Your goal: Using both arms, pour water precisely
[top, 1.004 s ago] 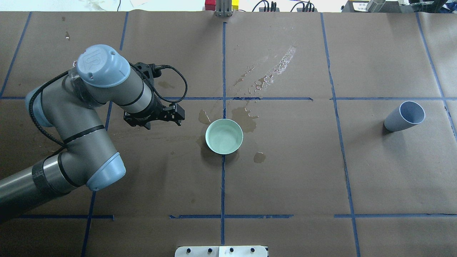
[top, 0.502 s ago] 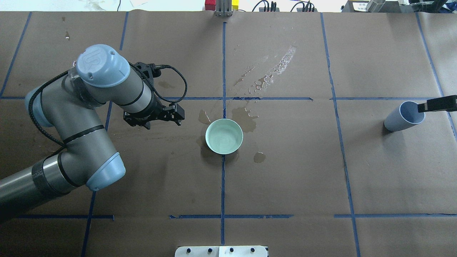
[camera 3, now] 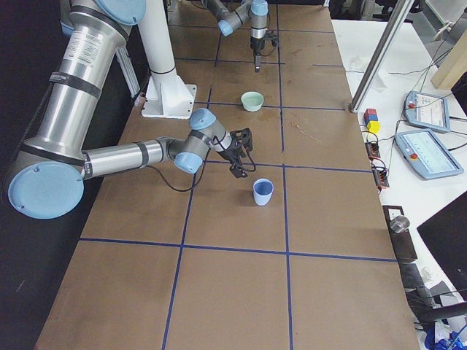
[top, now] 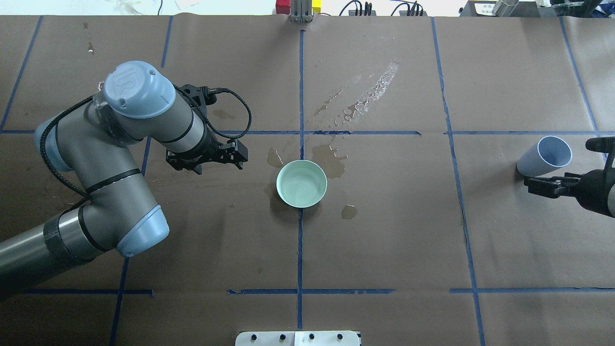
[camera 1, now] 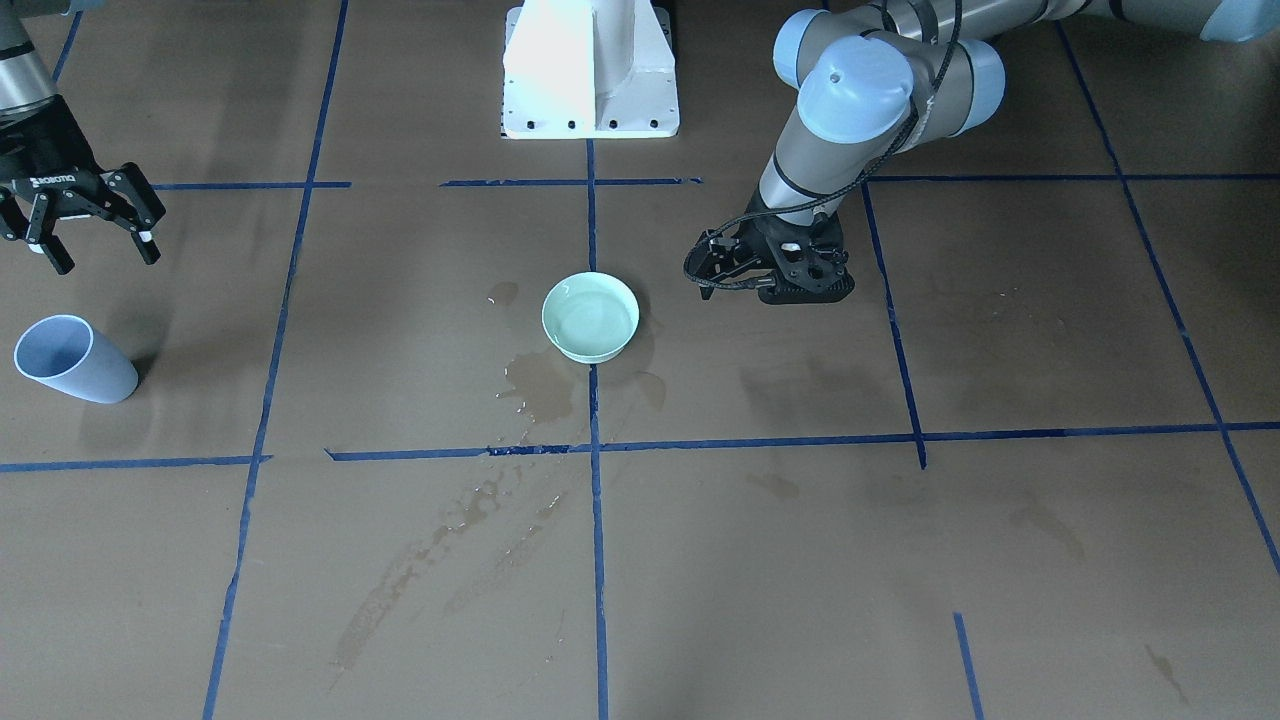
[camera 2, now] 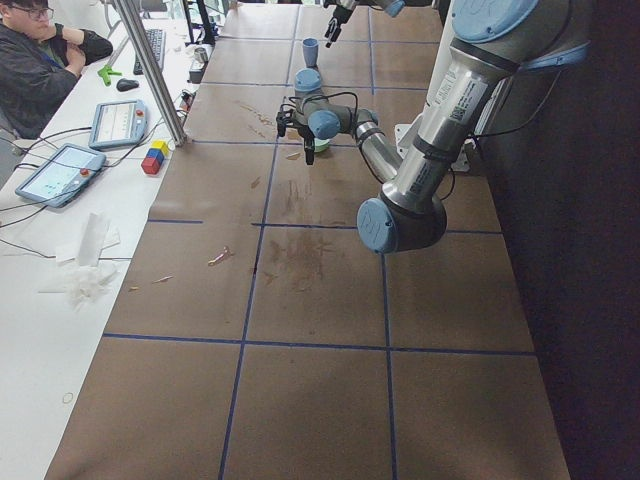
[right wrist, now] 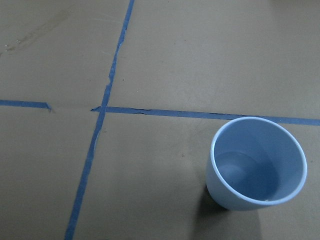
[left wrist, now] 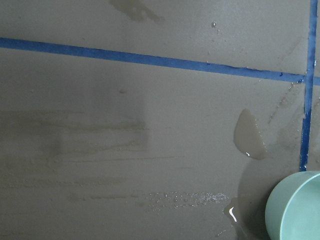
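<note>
Arriving just now, our right gripper [camera 1: 105,258] gapes empty near the cup [camera 1: 65,360], ready to grasp; the left gripper [camera 1: 770,275] hangs open and empty.

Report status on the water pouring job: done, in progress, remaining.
Done: nothing clearly. The green bowl sits among spilled puddles, and its contents are unclear. In hand: the right gripper hovers open beside the blue cup, which holds a little water. The left gripper hangs open and empty near the bowl. Left: grasp the cup, carry it over, pour.
</note>
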Available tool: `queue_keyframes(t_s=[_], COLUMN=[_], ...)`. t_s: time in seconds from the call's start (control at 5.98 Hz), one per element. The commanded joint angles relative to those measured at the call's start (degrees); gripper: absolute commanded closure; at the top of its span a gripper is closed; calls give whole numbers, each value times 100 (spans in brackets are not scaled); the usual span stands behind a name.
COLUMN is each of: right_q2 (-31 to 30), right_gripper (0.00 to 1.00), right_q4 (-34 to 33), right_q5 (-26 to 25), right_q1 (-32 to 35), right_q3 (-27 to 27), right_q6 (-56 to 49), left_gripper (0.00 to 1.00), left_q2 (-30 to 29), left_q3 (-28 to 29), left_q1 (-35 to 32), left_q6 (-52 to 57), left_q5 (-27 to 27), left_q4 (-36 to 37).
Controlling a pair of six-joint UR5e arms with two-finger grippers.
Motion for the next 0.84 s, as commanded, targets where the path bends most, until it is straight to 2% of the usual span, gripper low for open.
queue_keyframes(t_s=[0.0,0.17,0.33,0.67], right_q2=[-95,-42,141,387], right_gripper=[0,0,0,0], right_q4=[1014,1298,1431,1940], right_q5=[-1455,-2349,-2923,-3480], right_q1=[-819,-1266,-1445,-1455], right_q3=[-772,-1167,-1476,-2135], right_q6=[359,690,729,720], left_gripper=[0,0,0,0], left_q2=[1,10,62,71], left_q3=[2,2,-16,-25], left_q1=[16,16,25,34], left_q6=[-9,-9,-9,-26], left_q5=[6,6,6,6], left_q4=[-10,-10,-19,-19])
